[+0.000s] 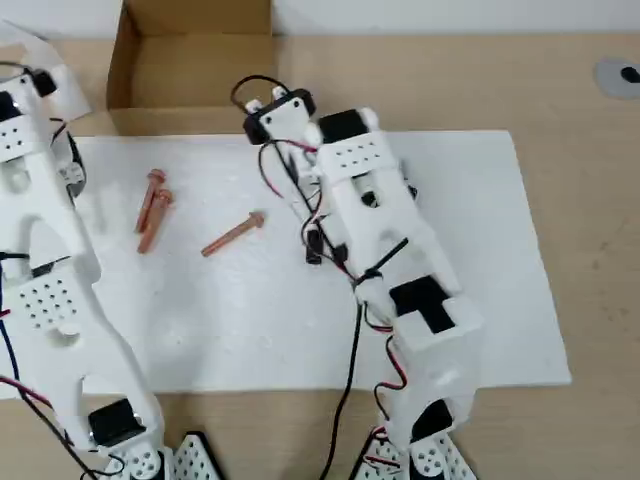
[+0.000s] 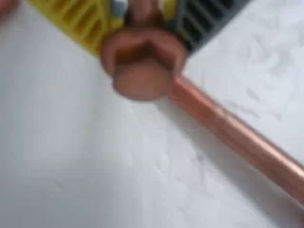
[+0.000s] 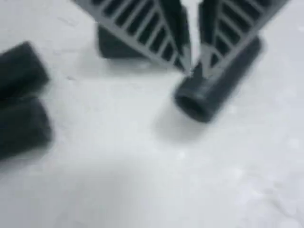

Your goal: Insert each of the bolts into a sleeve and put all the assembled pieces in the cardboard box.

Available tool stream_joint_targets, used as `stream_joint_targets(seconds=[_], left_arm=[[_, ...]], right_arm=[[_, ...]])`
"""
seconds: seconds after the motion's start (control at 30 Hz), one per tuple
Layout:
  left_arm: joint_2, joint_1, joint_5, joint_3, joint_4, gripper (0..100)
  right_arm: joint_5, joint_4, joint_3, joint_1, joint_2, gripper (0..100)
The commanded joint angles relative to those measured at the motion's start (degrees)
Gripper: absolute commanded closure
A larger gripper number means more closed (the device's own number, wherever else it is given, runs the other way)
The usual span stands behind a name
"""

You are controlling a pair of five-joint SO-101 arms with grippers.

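Pairing a first bolt with a sleeve is judged to be the step in hand, since no assembled piece is seen and the cardboard box [image 1: 190,75] lies bare inside. One bolt [image 2: 142,66] is gripped just behind its head by the left pincer [image 2: 142,16], which is clenched on it, and a second bolt [image 2: 237,137] lies on the white foam sheet [image 2: 71,166] just beside it. In the high view a pair of bolts [image 1: 150,212] is seen lying close together at about nine o'clock from the right arm [image 1: 390,230], with a lone bolt [image 1: 232,236] set apart toward the sheet's middle. A black sleeve [image 3: 209,90] lies on its side on the foam under the right pincer [image 3: 192,66], whose fingers are drawn together to a thin slit, their tips at the sleeve's upper side and not around it, so nothing is judged to be held. Spare sleeves [image 3: 21,99] are lying near. The box is placed on the bench [image 1: 580,200] at about eleven o'clock from the sheet. For the next move, the right pincer would need to be opened and closed round the sleeve. The sleeve's open end would then have to be lined up with the held bolt's tip before any push is made.
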State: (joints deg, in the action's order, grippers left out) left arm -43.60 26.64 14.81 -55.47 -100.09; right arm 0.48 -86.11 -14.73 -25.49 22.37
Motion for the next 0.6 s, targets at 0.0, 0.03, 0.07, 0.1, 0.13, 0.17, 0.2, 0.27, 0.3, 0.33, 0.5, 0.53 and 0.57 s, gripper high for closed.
stream_joint_targets(seconds=[0.0,0.03,0.07,0.1,0.13,0.17,0.2,0.27,0.3,0.33,0.5,0.53,0.57], left_arm=[[13.32,-2.55,2.81,6.77,-0.62,99],[16.31,-3.08,2.81,9.49,-0.62,99],[19.3,-3.6,2.81,12.66,-0.62,99],[22.2,-4.22,2.9,15.91,-0.62,99],[25.27,-4.75,2.9,19.16,-0.62,99],[28.35,-5.27,2.81,22.59,-0.53,99],[31.6,-5.63,2.81,25.85,-0.26,99],[37.85,-5.8,2.37,31.21,0.35,99],[40.92,-6.07,1.76,33.76,0.88,99],[43.91,-6.15,0.7,36.22,1.41,99],[59.82,-6.24,-3.96,49.93,8.35,99],[63.16,-6.33,-4.75,53.45,10.81,99],[66.68,-6.33,-5.63,57.05,13.36,99]], right_arm=[[-3.52,0.26,-2.86,-1.36,-0.31,98.9],[-4.4,0.18,-2.68,-1.36,-0.31,98.9],[-5.63,-0.26,-2.59,-1.19,-0.31,98.9],[-6.59,-1.14,-2.59,-1.1,-0.31,98.9],[-7.47,-2.02,-2.59,-0.75,-0.31,98.9],[-8.35,-2.81,-2.68,-0.4,-0.31,98.9],[-9.05,-3.43,-2.68,-0.13,-0.31,98.9],[-10.2,-4.31,-2.68,0.57,-0.4,98.9],[-10.81,-4.48,-2.68,0.75,-0.4,98.9],[-11.34,-4.57,-2.59,0.84,-0.31,98.1],[-14.51,-4.31,-1.45,0.48,-0.31,88.5],[-14.59,-4.13,-1.01,0.13,-0.31,88.6],[-14.68,-4.04,-0.57,-0.13,-0.31,88.9]])
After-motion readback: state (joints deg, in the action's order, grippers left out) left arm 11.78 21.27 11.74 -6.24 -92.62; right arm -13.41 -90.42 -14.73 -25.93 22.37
